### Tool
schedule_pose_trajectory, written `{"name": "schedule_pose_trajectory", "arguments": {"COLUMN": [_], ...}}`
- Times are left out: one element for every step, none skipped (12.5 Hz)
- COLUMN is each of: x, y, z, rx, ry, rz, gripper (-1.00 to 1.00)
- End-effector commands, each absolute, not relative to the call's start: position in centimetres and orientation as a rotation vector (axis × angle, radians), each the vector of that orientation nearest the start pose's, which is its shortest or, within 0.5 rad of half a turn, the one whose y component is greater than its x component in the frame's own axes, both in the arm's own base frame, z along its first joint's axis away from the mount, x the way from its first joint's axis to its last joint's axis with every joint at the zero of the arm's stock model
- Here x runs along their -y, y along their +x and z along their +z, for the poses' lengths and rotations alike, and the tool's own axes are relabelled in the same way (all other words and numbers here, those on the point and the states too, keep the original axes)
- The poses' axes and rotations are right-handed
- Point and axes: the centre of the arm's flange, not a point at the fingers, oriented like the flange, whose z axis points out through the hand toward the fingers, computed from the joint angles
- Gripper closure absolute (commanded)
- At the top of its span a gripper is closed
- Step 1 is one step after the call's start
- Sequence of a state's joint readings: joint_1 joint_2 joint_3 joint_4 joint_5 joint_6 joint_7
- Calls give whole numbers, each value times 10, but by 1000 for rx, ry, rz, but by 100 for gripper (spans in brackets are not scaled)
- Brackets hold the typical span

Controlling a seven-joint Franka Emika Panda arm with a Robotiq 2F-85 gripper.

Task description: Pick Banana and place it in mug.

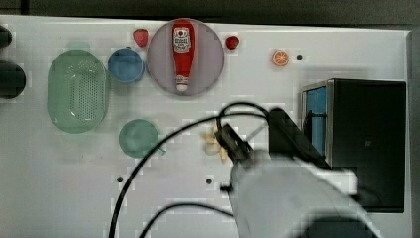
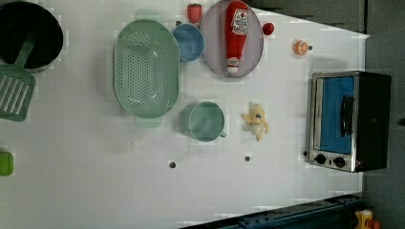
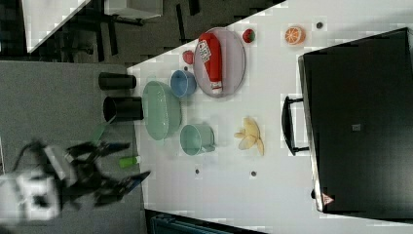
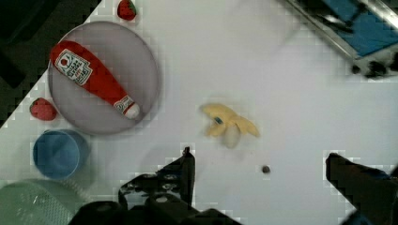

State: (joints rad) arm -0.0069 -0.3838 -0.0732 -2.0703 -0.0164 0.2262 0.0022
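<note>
Wide-open and empty, gripper (image 4: 258,173) is hovering above banana (image 4: 228,125), which is lying beside mug (image 2: 206,121). Banana is looking soft, light; gripping across its middle seems best.

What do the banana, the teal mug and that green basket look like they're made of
Banana: probably a soft or plastic toy; matte pale yellow, peel flaps splayed, no real-fruit gloss.
Mug: looks like matte plastic; flat, even teal, no glaze shine, though ceramic can't be ruled out.
Basket: likely moulded plastic; uniform light green with regular rows of small holes in its floor.
</note>
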Motion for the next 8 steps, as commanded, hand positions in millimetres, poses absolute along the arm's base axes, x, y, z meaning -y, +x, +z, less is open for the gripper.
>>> {"name": "schedule_pose_trajectory", "arguments": {"x": [28, 29, 29, 30, 30, 30, 30, 30], "y": [474, 479, 485, 490, 493, 496, 496, 496], "z": [452, 431, 407, 386, 364, 343, 323, 303], "rx": [-1121, -1050, -955, -854, -759, -674, -601, -550], "ry": [-2959, -2983, -3011, -3039, -3064, -3083, -3099, -3109], "rz": [124, 113, 97, 82, 73, 62, 57, 55], "gripper": [-100, -100, -100, -100, -100, -100, -100, -100]}}
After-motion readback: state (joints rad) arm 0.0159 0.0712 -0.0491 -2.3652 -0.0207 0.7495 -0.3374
